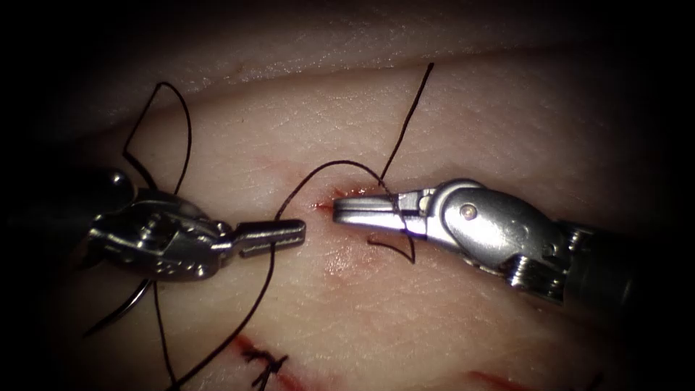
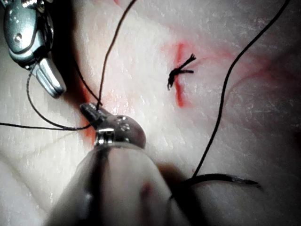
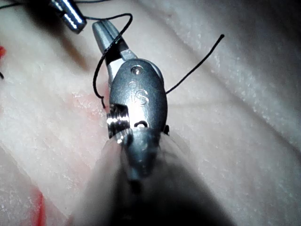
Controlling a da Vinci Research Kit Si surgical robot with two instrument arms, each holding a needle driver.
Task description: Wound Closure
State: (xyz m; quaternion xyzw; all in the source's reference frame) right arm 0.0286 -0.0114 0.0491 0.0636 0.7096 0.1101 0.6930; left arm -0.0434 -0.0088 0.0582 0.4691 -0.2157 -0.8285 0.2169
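Note:
My left tool (image 1: 300, 232) comes in from the left, jaws shut on the dark thread (image 1: 274, 250), which crosses them near the tips (image 2: 88, 109). Facing it tip to tip is my right tool (image 1: 337, 211), jaws shut and holding nothing, with a loop of thread (image 3: 101, 66) wound round them. A free thread end (image 1: 416, 98) rises behind it. Between the two tips is a red stitch site (image 1: 321, 206) on the tissue (image 1: 463, 130). The curved needle (image 2: 225, 179) lies loose on the tissue under the left tool's shaft (image 1: 119, 313), held by neither tool and not in the tissue.
A tied stitch with short cut ends (image 1: 264, 362) sits on the red cut line near the front edge (image 2: 181, 73). Red fluid (image 1: 339, 264) stains the tissue below the tool tips. More thread curls behind the left tool (image 1: 184, 123).

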